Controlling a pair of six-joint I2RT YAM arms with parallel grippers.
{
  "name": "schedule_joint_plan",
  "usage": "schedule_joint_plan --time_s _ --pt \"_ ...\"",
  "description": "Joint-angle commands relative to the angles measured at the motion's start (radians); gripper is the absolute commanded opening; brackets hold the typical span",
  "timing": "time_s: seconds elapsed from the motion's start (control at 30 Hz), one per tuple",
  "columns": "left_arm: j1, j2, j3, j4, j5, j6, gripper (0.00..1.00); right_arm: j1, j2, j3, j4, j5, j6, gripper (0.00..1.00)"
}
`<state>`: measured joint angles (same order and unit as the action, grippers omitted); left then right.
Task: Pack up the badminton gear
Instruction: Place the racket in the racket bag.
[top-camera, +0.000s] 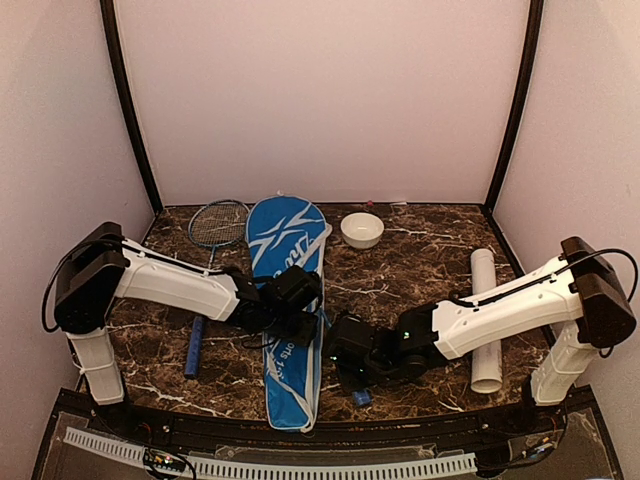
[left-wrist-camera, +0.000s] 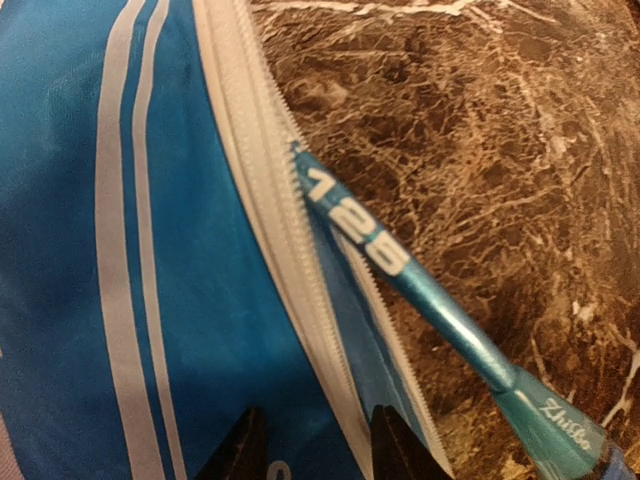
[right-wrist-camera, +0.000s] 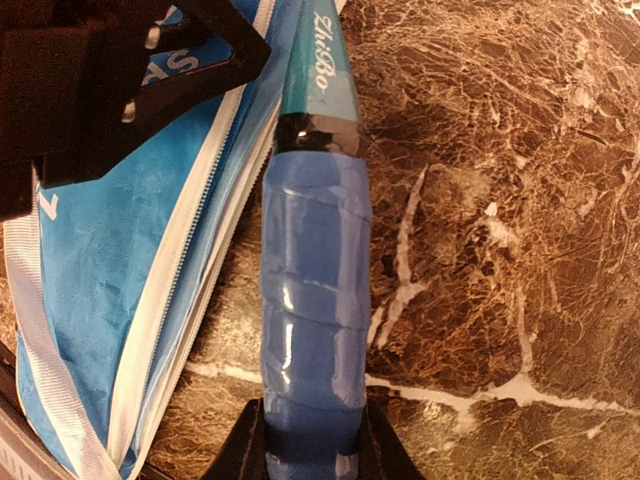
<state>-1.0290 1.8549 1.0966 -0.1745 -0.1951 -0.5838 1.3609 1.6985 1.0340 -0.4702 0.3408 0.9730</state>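
Observation:
The long blue white-trimmed racket cover (top-camera: 290, 300) lies lengthwise in the middle of the table. One racket's blue shaft (left-wrist-camera: 400, 275) runs into the cover's open zip (left-wrist-camera: 270, 190). My right gripper (right-wrist-camera: 312, 440) is shut on that racket's blue handle (right-wrist-camera: 315, 290), beside the cover's edge (right-wrist-camera: 150, 300); it also shows in the top view (top-camera: 350, 362). My left gripper (left-wrist-camera: 320, 445) hovers over the cover's zip edge with its jaws partly apart, and holds nothing I can see. A second racket (top-camera: 215, 225) lies to the left. The white tube (top-camera: 487, 320) lies to the right. No shuttlecock shows.
A small white bowl (top-camera: 361, 229) stands at the back, right of the cover's top. The dark marble table (top-camera: 420, 260) is walled in at the back and both sides. The two arms meet over the cover's lower half.

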Motion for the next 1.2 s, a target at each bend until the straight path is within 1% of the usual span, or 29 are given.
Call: schedule_joint_plan --time_s 0.0,0.23,0.37,0.4,0.53,0.7,0.9,0.93,1.0,1.03,1.1,1.17 --pt "-0.017 0.024 0.034 -0.106 -0.105 -0.024 0.37 -0.002 0.000 0.032 0.086 0.064 -0.013 0.00" --pt "-0.028 0.073 0.059 -0.152 -0.141 -0.047 0.36 -0.002 -0.012 0.023 0.100 0.078 -0.012 0.00" --pt "-0.028 0.088 0.030 -0.122 -0.112 -0.070 0.36 -0.001 -0.013 0.022 0.100 0.092 -0.014 0.00" --pt "-0.028 0.088 0.024 -0.114 -0.106 -0.073 0.34 -0.001 -0.011 0.023 0.105 0.096 -0.015 0.00" --pt "-0.028 0.083 0.009 -0.112 -0.107 -0.098 0.15 -0.002 0.009 0.029 0.139 0.094 -0.022 0.00" --pt "-0.028 0.026 -0.029 -0.066 -0.090 -0.103 0.01 -0.002 0.058 0.071 0.147 0.071 -0.025 0.00" --pt "-0.028 -0.099 -0.112 0.047 -0.048 -0.060 0.00 -0.005 0.069 0.066 0.167 0.045 -0.010 0.00" --pt "-0.028 -0.122 -0.123 0.069 -0.037 -0.053 0.00 -0.006 0.069 0.063 0.174 0.037 -0.010 0.01" --pt "-0.027 -0.143 -0.137 0.097 -0.024 -0.049 0.00 -0.010 0.066 0.050 0.198 0.013 -0.012 0.08" --pt "-0.026 -0.147 -0.139 0.098 -0.021 -0.048 0.00 -0.013 0.064 0.041 0.213 -0.001 -0.010 0.15" --pt "-0.024 -0.142 -0.137 0.089 -0.025 -0.053 0.00 -0.020 0.062 0.020 0.241 -0.028 -0.008 0.21" --pt "-0.021 -0.135 -0.138 0.079 -0.025 -0.065 0.00 -0.029 0.061 0.005 0.254 -0.052 -0.007 0.23"
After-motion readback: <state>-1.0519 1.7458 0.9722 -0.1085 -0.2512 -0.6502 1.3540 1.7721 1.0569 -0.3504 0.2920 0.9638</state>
